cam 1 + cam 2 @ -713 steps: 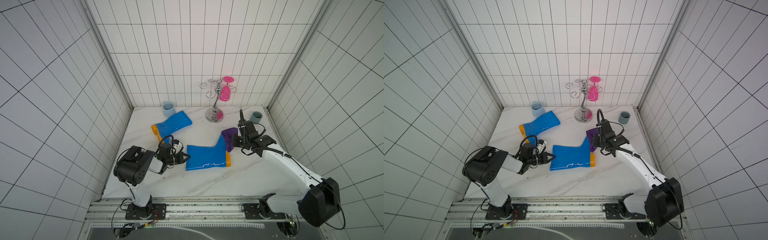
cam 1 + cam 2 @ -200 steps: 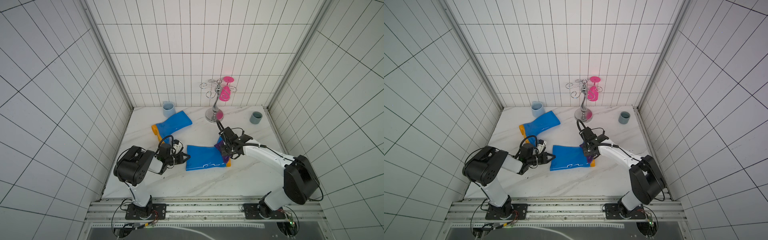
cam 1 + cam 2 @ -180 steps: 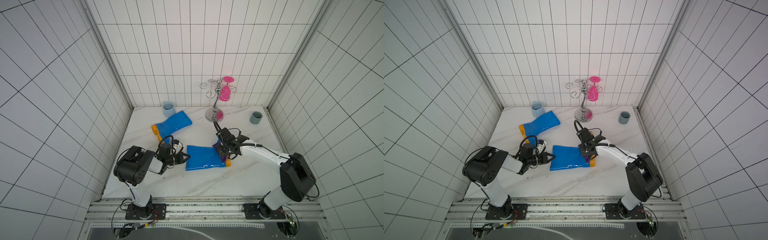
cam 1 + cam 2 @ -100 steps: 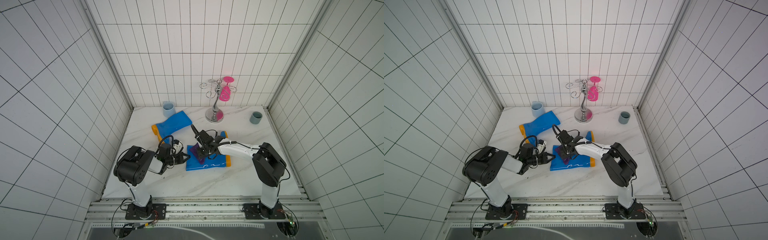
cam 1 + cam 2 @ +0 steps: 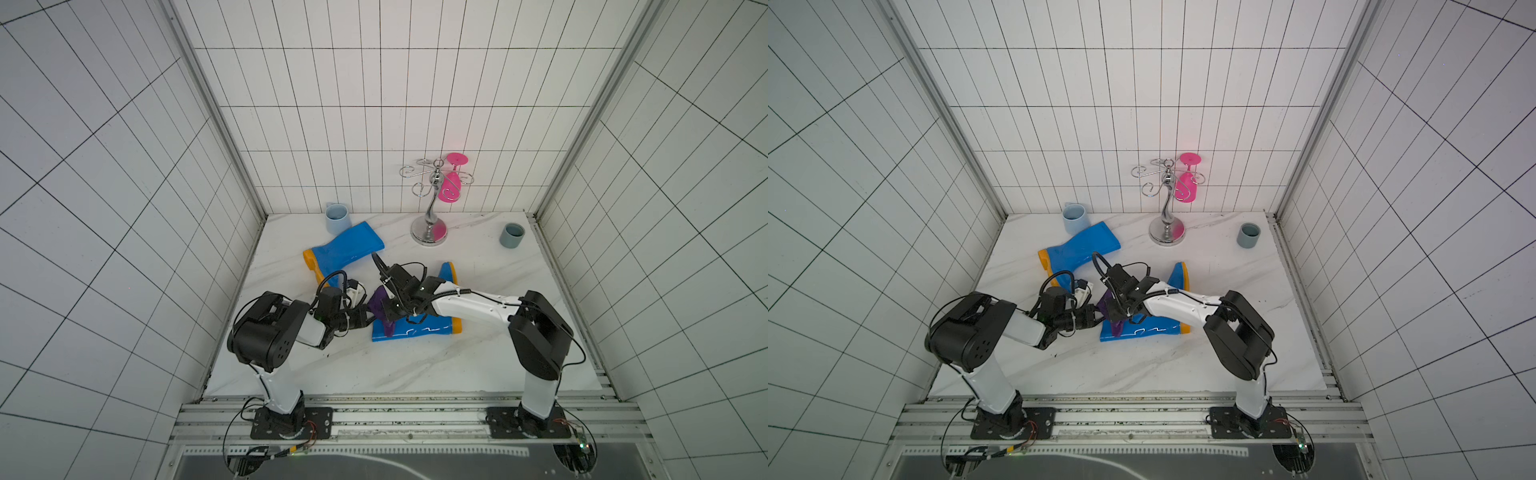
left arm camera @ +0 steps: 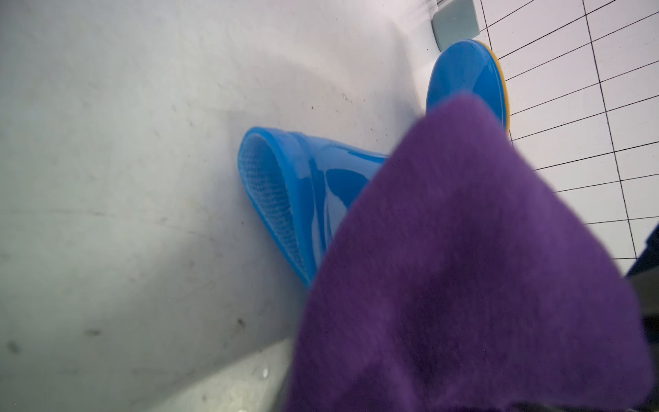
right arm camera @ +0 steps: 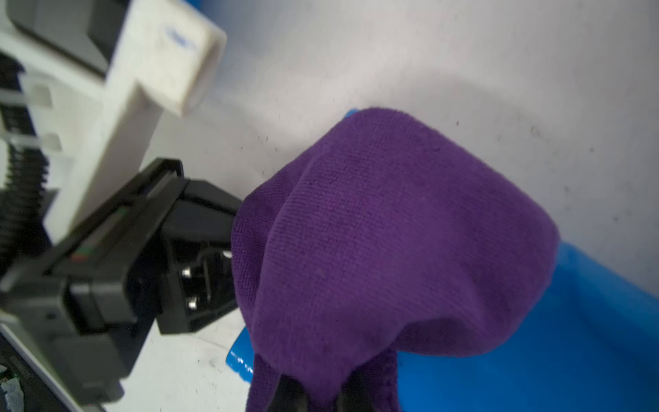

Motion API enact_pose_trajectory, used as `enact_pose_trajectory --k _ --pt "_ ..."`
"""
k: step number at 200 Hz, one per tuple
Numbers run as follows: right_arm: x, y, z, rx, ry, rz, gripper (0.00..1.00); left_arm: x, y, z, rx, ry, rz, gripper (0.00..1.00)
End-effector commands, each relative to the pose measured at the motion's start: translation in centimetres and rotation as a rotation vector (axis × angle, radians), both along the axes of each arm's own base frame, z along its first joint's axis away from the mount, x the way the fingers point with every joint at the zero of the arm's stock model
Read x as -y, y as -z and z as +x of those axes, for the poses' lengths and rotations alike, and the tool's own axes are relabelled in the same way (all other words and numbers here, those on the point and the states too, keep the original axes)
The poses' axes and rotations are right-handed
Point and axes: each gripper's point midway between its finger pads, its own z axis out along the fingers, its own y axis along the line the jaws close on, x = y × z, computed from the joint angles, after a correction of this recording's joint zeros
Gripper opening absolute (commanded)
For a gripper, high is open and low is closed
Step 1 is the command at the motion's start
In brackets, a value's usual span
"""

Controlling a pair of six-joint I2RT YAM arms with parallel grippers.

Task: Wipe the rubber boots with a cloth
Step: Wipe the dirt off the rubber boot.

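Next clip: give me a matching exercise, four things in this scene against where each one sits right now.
Things:
1. purple cloth
2. pink wine glass
3. light blue mug
4. grey cup

Places:
A. hanging upside down on the metal rack
B. near the table's back right corner
C. pinched in the right gripper, draped over the near boot
D. at the back wall, beside the far boot

Pairs: 1-C, 2-A, 3-D, 4-B

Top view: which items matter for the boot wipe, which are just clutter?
Job: near boot, far boot, purple cloth in right gripper.
Clutter: blue mug, grey cup, chrome rack, pink glass.
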Motion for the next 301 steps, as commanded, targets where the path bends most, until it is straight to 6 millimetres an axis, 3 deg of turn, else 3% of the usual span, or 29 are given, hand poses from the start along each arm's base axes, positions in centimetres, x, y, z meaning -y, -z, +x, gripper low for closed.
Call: enact_pose_trajectory --k 1,40,77,126,156,182,235,260,301 --pt "2.7 2.6 -1.9 -0.04 0.056 -0.07 0.0 -0.5 3.6 -2.9 -0.158 0.012 0.053 0.0" --pt "5.5 3.7 -1.6 -0.011 0.104 -0.165 0.0 -0.5 3.5 -2.8 -0.152 0.011 0.051 0.0" --pt "10.1 3.9 -0.6 0.004 0.18 -0.255 0.0 -0.5 3.4 -2.9 -0.149 0.01 0.051 0.0" --pt "17.3 1.3 -0.5 0.049 0.289 -0.33 0.0 -0.6 3.5 -2.8 -0.154 0.009 0.051 0.0" --pt "19.3 -1.2 -0.7 0.082 0.317 -0.337 0.0 -0.5 3.5 -2.8 -0.154 0.01 0.049 0.0" --pt "19.4 -1.7 -1.7 0.063 0.315 -0.316 0.0 -0.5 3.6 -2.9 -0.157 0.01 0.05 0.0" --pt "17.8 1.9 -4.5 0.005 0.299 -0.256 0.0 -0.6 3.6 -2.9 -0.158 0.01 0.05 0.0" --pt "15.6 2.2 -4.7 0.01 0.273 -0.188 0.0 -0.5 3.6 -2.8 -0.155 0.011 0.049 0.0" --pt "9.9 1.3 -4.0 0.032 0.191 -0.113 0.0 -0.5 3.6 -2.8 -0.154 0.012 0.049 0.0"
